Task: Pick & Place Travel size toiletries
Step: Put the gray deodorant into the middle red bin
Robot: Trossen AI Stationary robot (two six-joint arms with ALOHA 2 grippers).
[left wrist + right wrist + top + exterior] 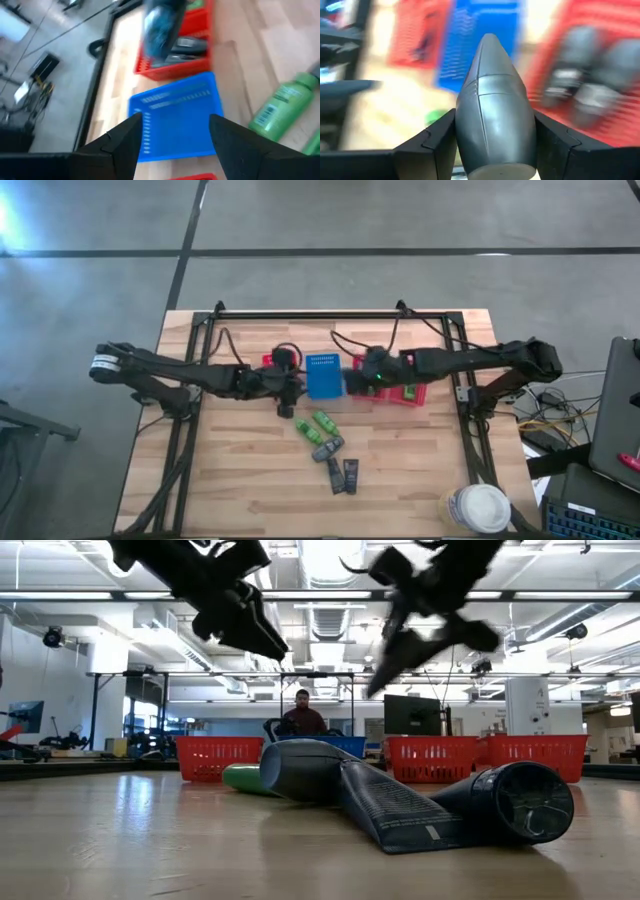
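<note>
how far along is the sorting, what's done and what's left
Done: grey tubes already lie in the red basket. In hand: the right gripper holds another grey tube near the baskets; the left gripper is open and empty. Left: green tubes and dark packets on the table.

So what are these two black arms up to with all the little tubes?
They are sorting travel toiletries into baskets. The right claw holds a grey plastic tube near the red slotted basket, which already holds grey tubes. The left claw is open and empty by the blue slotted basket. More green and dark pieces lie on the wooden table.
</note>
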